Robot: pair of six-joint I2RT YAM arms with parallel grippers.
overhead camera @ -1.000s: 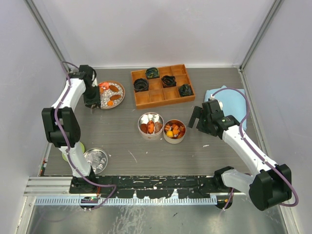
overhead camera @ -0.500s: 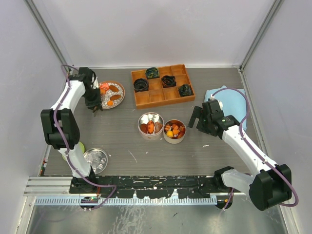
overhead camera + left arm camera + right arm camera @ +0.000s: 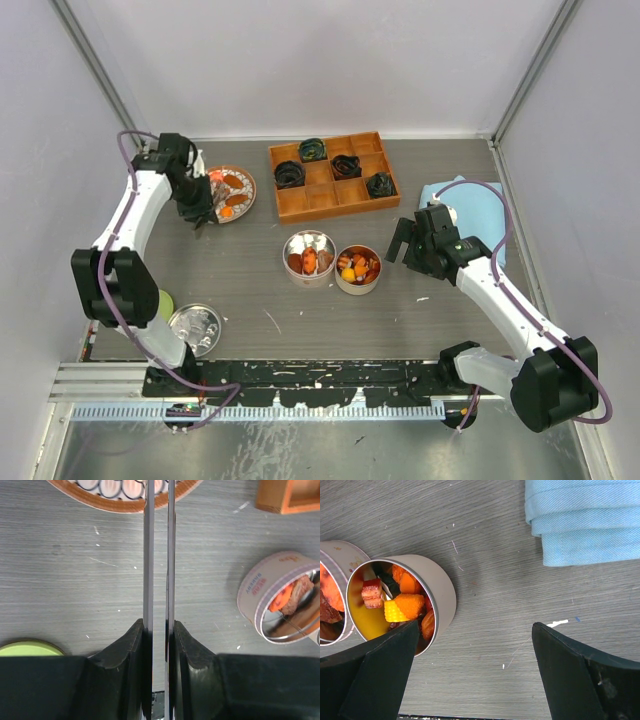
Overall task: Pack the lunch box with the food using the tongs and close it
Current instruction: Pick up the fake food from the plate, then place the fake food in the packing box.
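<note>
Since one second ago the left arm has swung its elbow outward to the left, and the left jaws have turned a little toward the plate [image 3: 250, 185]; the right arm has not moved.

The tongs [image 3: 148, 555] are gripped by the left jaws. The two black fingers [image 3: 125, 650] press on the thin metal arms from both sides, so the arms stand almost parallel with only a narrow gap between them. From the fingers the tongs run straight forward, and their far end reaches over the near rim of the plate. The tips themselves are cut off at the edge of the left wrist view, so it is not possible to say if they touch any food.

On the plate lie some orange and brown pieces of food [image 3: 232, 197]. More food is in two round tins in the middle of the surface, the left tin [image 3: 260, 587] and the right tin [image 3: 440, 587], which stand touching each other, well apart from the tongs.

The right jaws are wide open and hold nothing. They hang just to the right of the right tin, and a folded blue cloth [image 3: 585, 520] lies near them on the far side.
</note>
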